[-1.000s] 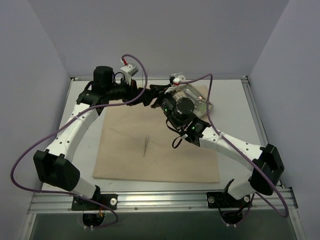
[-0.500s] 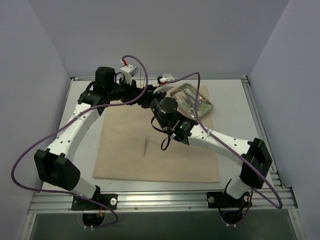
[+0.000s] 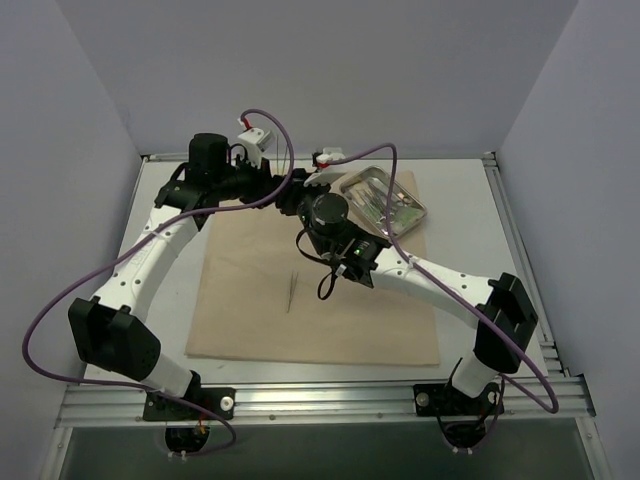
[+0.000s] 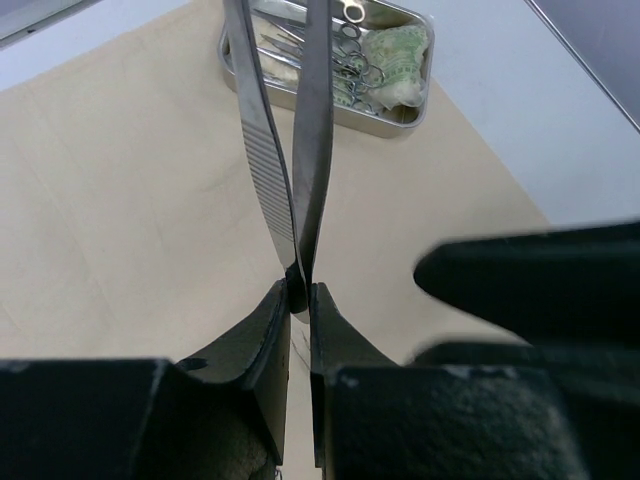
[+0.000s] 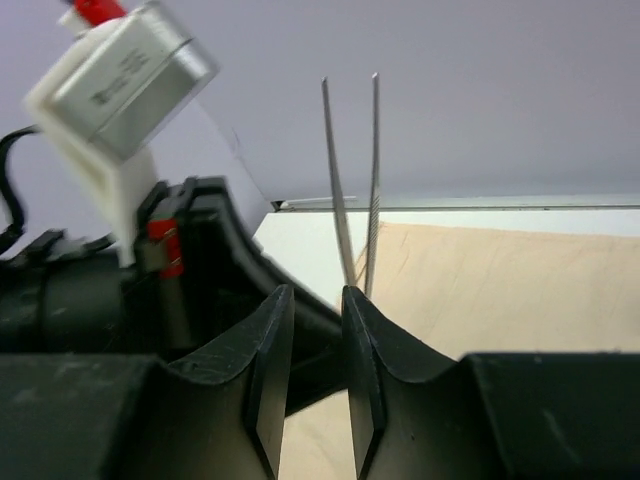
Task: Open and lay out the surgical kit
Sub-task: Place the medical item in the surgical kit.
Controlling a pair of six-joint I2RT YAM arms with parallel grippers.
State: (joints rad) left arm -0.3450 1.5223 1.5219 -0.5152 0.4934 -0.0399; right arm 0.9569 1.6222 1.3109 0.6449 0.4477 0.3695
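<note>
My left gripper [image 4: 298,290] is shut on the joined end of long steel tweezers [image 4: 285,150], held in the air over the beige cloth [image 3: 260,310]. The legs spread away toward the steel tray [image 4: 400,118]. My right gripper [image 5: 315,290] hovers close beside the left one. Its jaws are narrowed but keep a gap with nothing between them. In the right wrist view the tweezers [image 5: 350,180] rise just past its right fingertip. The tray holds scissor-handled forceps [image 4: 350,70] and a green packet [image 4: 400,65].
A thin dark instrument [image 3: 291,291] lies alone on the middle of the cloth. The tray [image 3: 420,212] stands at the cloth's far right corner. Grey walls close in the table at the back and both sides. Purple cables loop off both arms.
My right arm moved a little left, closer to the left gripper, uncovering more of the tray. Its jaws narrowed on the way. The left gripper kept its hold and shifted slightly.
</note>
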